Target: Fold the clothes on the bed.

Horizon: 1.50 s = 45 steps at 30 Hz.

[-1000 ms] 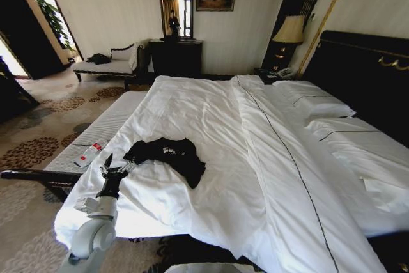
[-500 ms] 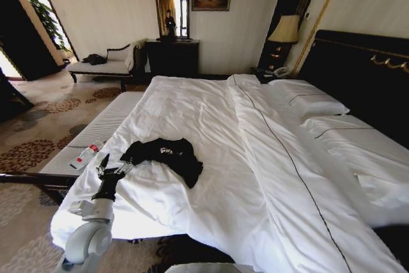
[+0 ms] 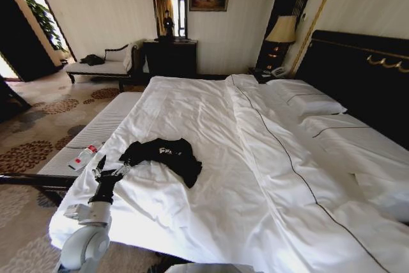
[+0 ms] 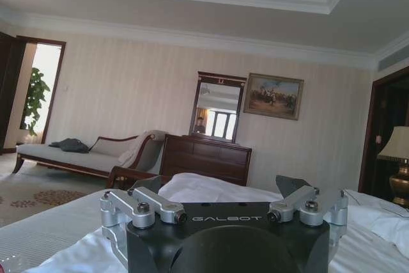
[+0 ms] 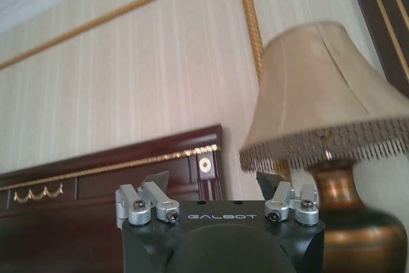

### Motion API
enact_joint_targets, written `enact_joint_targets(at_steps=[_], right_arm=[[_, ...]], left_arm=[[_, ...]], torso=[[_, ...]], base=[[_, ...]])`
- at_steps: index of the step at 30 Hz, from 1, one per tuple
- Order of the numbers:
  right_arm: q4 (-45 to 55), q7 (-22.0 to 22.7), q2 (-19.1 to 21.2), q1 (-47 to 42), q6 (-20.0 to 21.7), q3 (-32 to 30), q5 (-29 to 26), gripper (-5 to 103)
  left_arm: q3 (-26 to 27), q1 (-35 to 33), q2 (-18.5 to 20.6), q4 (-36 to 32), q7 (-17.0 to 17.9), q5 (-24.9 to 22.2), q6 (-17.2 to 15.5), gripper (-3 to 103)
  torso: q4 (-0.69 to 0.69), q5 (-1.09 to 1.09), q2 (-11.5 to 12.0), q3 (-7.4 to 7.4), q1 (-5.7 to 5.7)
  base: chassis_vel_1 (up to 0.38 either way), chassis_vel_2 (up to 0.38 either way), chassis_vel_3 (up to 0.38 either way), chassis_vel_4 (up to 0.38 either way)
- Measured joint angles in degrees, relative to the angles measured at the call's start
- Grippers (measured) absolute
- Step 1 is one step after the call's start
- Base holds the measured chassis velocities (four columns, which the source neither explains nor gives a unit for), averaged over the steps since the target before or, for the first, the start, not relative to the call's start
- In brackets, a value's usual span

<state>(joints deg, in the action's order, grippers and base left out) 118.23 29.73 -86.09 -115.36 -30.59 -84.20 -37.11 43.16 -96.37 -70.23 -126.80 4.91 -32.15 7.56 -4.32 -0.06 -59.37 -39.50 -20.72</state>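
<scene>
Bed [image 3: 268, 177] cut off at right and near edges. T-shirt [image 3: 163, 156] crumpled; lettering too small to read. Bottle [image 3: 82, 156] label unreadable.

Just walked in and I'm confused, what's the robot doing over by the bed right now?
It is at the foot corner of the bed, facing a crumpled black T-shirt that lies unfolded on the white duvet. The left gripper is raised over the duvet's edge beside the shirt, open and holding nothing. The right gripper is also open and empty, pointing at a lamp and the headboard. No fold has been made.
</scene>
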Motion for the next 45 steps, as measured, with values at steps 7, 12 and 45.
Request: enact_joint_targets(at_steps=[7,12,45], right_arm=[[-2.6,0.9,-0.6,0.0,-1.4,-1.0,4.7,99],[-2.2,0.9,1.9,0.6,1.0,-1.5,1.2,100],[11.0,-33.2,19.6,13.0,13.9,37.4,-5.9,100]], left_arm=[[0.8,-0.7,-1.4,-0.4,0.0,0.3,-0.1,100],[0.3,-0.3,-2.9,0.4,0.1,1.2,-0.1,100],[-5.4,-10.9,-13.5,-9.2,-0.4,13.1,-1.1,100]], torso=[[-0.04,0.05,0.0,0.01,0.0],[-0.01,0.03,0.0,0.0,0.0],[0.0,0.03,0.0,0.0,-0.01]], base=[[0.0,0.0,0.0,0.0],[0.0,0.0,0.0,0.0],[0.0,0.0,0.0,0.0]])
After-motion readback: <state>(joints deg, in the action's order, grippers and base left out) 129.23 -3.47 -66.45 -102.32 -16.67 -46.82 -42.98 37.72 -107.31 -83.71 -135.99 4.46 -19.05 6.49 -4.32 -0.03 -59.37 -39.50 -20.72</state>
